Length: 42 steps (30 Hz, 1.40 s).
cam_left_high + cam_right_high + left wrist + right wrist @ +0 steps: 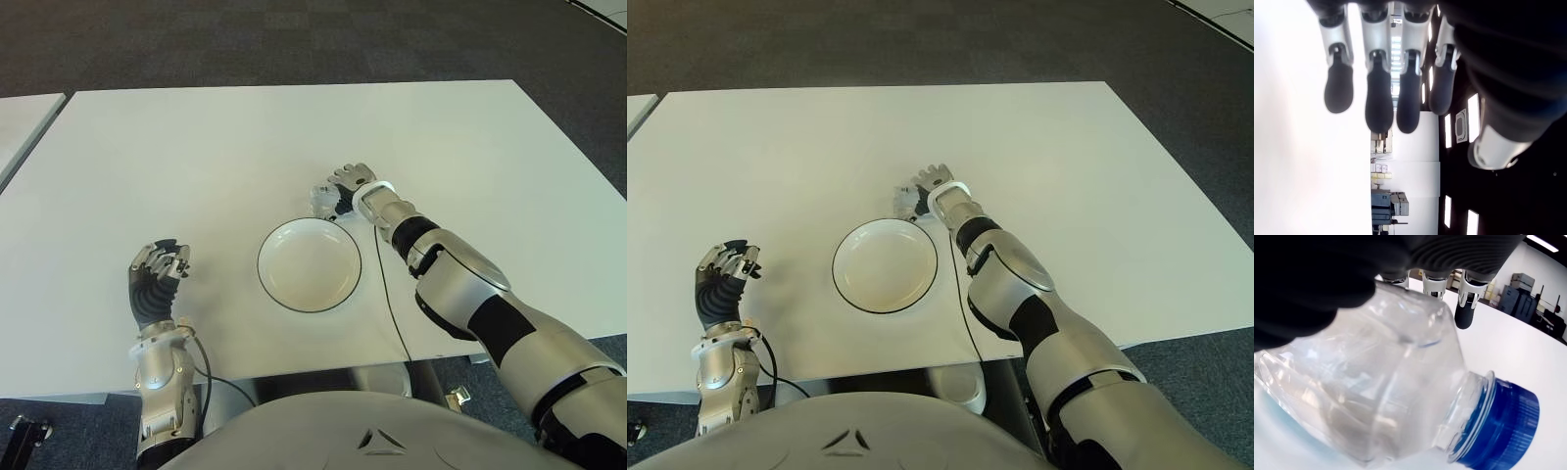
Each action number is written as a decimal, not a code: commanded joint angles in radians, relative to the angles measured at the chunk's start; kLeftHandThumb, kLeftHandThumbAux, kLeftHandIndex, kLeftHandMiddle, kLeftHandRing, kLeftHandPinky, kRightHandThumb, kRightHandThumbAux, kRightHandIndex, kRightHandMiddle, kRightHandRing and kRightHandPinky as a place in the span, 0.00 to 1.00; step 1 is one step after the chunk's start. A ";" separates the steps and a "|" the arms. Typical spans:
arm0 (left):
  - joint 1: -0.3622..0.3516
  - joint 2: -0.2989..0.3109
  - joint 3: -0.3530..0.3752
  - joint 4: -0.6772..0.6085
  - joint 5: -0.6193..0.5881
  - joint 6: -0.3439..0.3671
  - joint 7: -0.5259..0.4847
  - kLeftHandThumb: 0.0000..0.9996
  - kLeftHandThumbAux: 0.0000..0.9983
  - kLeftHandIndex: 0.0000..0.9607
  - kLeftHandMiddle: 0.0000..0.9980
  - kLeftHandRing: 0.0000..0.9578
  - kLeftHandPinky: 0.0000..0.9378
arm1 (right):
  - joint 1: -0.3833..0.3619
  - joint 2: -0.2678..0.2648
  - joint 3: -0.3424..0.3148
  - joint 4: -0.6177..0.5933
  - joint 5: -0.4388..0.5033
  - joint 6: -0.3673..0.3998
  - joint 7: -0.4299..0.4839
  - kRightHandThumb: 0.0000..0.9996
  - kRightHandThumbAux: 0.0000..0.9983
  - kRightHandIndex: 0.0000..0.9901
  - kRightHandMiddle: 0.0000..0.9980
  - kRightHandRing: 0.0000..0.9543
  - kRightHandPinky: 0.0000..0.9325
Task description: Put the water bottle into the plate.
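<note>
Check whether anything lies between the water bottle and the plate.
Nothing visible does. The right hand is open at the water bottle, just beyond the far right rim of the plate. The plate is empty and the white table between them is bare. The left hand shows well off to the plate's left.

From the head, our two eye views look forward and down at the same white table (196, 147), a small sideways step apart, sharing the plate (309, 264) and both arms. Our left wrist view faces along the left hand's fingers (1378, 98) from very close. Our right wrist view sits almost against the water bottle (1376, 391).
</note>
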 commanded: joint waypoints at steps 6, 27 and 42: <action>0.025 0.000 -0.009 -0.041 -0.004 0.038 -0.021 0.84 0.68 0.43 0.49 0.66 0.68 | 0.128 -0.009 0.006 0.043 -0.005 -0.002 0.010 0.56 0.43 0.00 0.00 0.00 0.00; 0.029 0.003 0.005 -0.040 -0.016 0.030 -0.040 0.84 0.67 0.45 0.48 0.65 0.69 | 0.160 0.034 -0.251 0.028 0.214 -0.018 -0.137 0.82 0.68 0.44 0.46 0.62 0.70; 0.022 0.001 0.009 -0.042 -0.009 0.042 -0.030 0.84 0.68 0.43 0.49 0.65 0.67 | 0.147 0.053 -0.349 0.026 0.279 -0.003 -0.094 0.84 0.68 0.41 0.54 0.78 0.84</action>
